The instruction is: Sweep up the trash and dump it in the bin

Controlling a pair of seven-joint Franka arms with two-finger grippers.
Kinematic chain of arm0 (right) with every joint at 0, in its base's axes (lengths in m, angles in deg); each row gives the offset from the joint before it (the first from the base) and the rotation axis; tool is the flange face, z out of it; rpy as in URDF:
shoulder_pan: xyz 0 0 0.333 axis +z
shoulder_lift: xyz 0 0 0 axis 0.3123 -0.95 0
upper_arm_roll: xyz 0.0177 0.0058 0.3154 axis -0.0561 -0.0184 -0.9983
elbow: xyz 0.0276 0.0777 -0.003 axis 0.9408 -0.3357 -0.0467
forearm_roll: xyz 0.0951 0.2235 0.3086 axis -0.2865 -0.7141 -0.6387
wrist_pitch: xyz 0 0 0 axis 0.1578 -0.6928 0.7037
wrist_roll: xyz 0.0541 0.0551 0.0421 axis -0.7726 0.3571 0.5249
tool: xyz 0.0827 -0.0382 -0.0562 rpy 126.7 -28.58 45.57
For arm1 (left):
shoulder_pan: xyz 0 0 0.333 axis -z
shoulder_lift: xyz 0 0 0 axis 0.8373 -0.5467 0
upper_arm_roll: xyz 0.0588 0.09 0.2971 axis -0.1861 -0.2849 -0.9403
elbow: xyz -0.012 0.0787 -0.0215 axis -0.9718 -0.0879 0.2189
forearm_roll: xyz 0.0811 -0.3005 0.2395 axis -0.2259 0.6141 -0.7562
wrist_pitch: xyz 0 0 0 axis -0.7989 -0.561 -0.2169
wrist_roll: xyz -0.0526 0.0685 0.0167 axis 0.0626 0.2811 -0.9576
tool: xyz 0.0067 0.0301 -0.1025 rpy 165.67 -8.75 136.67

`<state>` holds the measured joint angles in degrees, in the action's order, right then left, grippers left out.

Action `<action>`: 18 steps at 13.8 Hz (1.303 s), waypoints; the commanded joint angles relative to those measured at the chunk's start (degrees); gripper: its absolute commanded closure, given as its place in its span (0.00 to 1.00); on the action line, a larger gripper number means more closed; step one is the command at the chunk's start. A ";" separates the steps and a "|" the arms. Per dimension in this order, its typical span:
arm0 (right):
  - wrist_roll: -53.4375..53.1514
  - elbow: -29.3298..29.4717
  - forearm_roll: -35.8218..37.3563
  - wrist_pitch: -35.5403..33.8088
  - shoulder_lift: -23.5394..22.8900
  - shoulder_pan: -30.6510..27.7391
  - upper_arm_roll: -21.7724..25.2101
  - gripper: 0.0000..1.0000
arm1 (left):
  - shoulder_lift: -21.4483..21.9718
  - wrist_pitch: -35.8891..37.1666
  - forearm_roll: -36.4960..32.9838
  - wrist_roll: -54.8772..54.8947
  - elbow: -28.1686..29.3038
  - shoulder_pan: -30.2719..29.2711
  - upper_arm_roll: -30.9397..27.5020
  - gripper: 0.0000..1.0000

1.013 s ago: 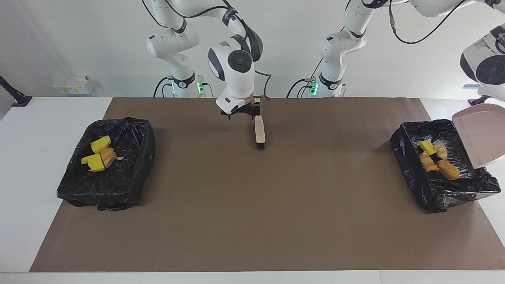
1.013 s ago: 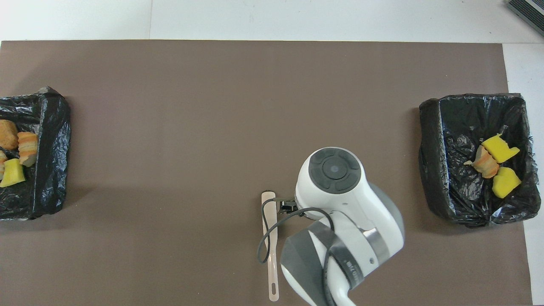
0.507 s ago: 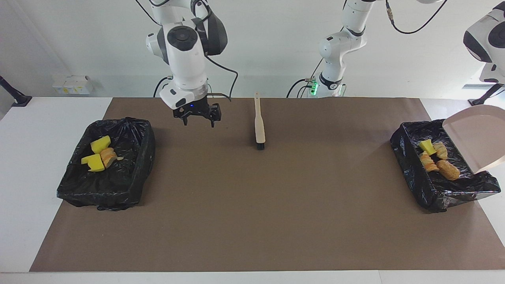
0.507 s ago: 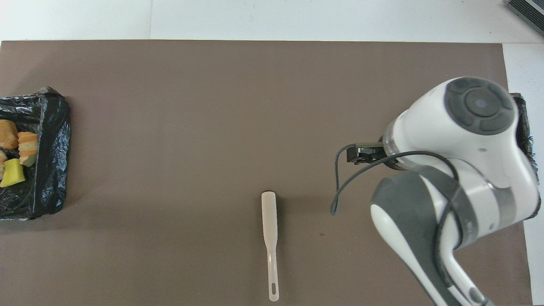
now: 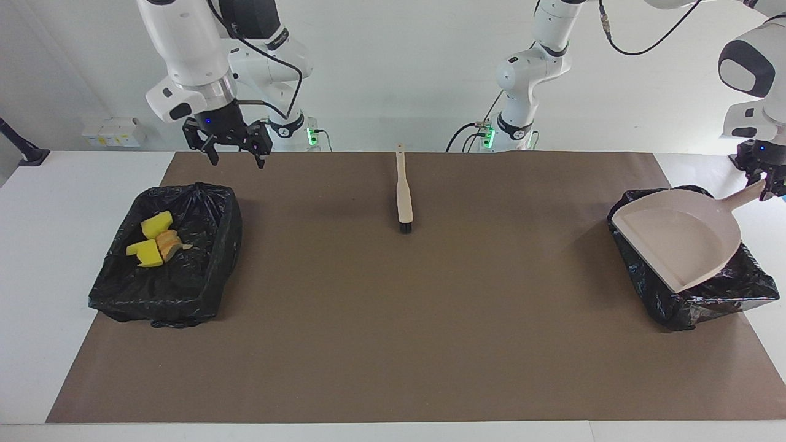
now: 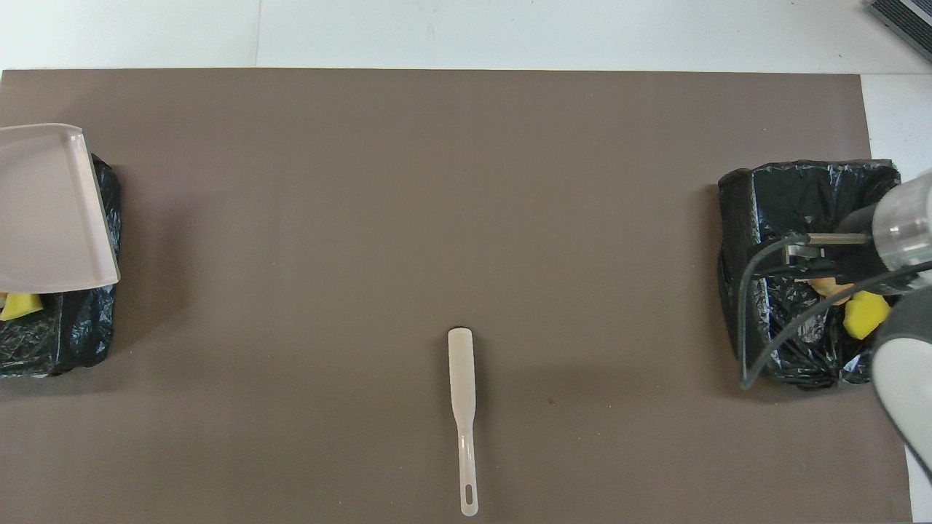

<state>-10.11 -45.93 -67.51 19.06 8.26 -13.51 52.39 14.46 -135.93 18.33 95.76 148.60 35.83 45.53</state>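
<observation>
Hold the dustpan (image 5: 675,236) tight in the clamped left jaws, lift straight off the bin (image 5: 706,301) with trash (image 6: 14,306) inside, then set flat on the tabletop (image 5: 37,245), right jaws apart by the other bin (image 5: 202,282).

A: What casing do the two arms (image 5: 184,43) wear?

B: Glossy white rounded shells with dark grey joint bands and round dark grey end caps.

A: And the cabling?

B: Thin black cables loop loosely along the links. Each base carries a black ring and a small green light.

A: The end pieces?

B: Black gripper assemblies; the left gripper shows a small blue light above its fingers.
</observation>
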 commanded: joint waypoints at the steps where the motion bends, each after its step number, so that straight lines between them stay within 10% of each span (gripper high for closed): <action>1: 4.00 4.63 -0.62 -4.36 -0.57 -3.89 -0.09 0.00 | -0.80 0.67 5.61 -10.79 3.01 2.48 -0.57 1.00; 18: 9.10 3.14 -1.15 -4.53 1.19 -1.08 6.86 0.00 | -10.90 -11.88 23.80 -102.52 6.72 38.59 -0.49 1.00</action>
<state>-3.21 -42.62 -67.93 15.05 8.82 -14.65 58.85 5.31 -144.12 38.87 2.47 155.21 69.99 46.31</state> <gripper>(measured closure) 0.000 0.678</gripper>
